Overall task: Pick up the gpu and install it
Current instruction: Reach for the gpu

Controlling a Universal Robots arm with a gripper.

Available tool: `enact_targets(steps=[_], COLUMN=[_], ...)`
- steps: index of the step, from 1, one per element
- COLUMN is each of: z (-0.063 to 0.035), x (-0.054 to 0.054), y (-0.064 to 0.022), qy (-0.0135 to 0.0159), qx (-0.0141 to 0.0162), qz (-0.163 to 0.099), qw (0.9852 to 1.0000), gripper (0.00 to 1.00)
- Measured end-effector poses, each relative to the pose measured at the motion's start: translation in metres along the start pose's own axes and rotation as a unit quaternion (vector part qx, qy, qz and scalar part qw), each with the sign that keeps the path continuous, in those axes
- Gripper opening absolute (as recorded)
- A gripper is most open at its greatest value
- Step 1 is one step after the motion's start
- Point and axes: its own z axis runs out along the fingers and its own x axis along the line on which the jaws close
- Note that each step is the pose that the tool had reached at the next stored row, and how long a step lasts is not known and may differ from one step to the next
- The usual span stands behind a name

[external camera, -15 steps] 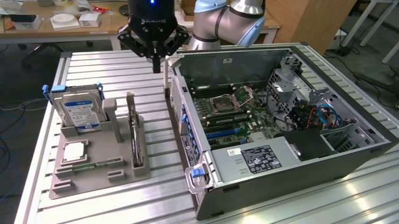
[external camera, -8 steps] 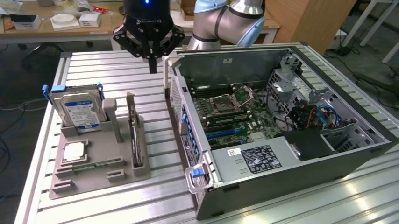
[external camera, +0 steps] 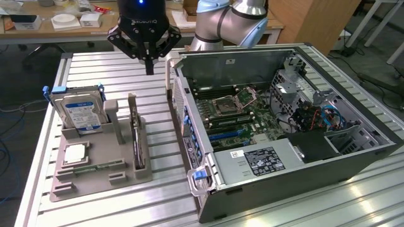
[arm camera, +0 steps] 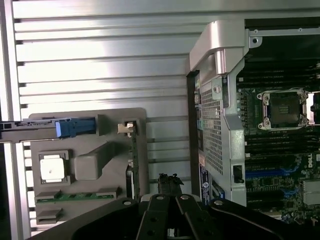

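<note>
The pincer (external camera: 149, 70) body reads "ROBOTIQ"; the white label (external camera: 260, 161) on the computer case (external camera: 315, 178) cannot be read.

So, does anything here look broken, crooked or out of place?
Nothing stands out. The gpu stands on edge in its slot in the grey holder, the hard drive sits upright in the same holder, and the computer case lies open with its boards looking intact. The gripper hangs shut and empty above the table.

The ribbed silver aluminium desk (external camera: 107, 66) is smooth and glossy. The grey plastic holder tray (external camera: 94, 184) looks matt, and the thin black gpu card (external camera: 137, 142) has a silvery metal bracket. The black computer case (external camera: 303, 175) is sheet metal.
</note>
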Motion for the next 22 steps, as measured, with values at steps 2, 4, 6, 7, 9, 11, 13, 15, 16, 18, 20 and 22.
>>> enact_targets(steps=[2,4,6,7,9,11,13,15,16,18,20,22], z=[-0.0001,-0.0001,-0.0002,-0.0003,-0.0003,-0.0004,-0.0005,-0.0006,-0.0007,-0.0008,-0.0009,-0.0010], x=[0.003,0.005,0.008,0.009,0.012,0.014,0.018,0.022,0.024,0.027,0.031,0.034], y=[-0.0002,-0.0005,-0.0007,-0.0009,-0.0011,-0.0016,-0.0023,-0.0028,-0.0030,-0.0034,-0.0037,-0.0040], qy=[0.0000,0.0000,0.0000,0.0000,0.0000,0.0000,0.0000,0.0000,0.0000,0.0001,0.0002,0.0002], qx=[0.0000,0.0000,0.0000,0.0000,0.0000,0.0000,0.0000,0.0000,0.0000,-0.0001,-0.0001,-0.0001], qz=[0.000,0.000,0.000,0.000,0.000,0.000,0.000,-0.001,-0.001,-0.003,-0.003,-0.003], qw=[1.0000,1.0000,1.0000,1.0000,1.0000,1.0000,1.0000,1.0000,1.0000,1.0000,1.0000,1.0000], gripper=[0.10,0.10,0.10,0.10,0.10,0.10,0.10,0.10,0.10,0.10,0.10,0.10])
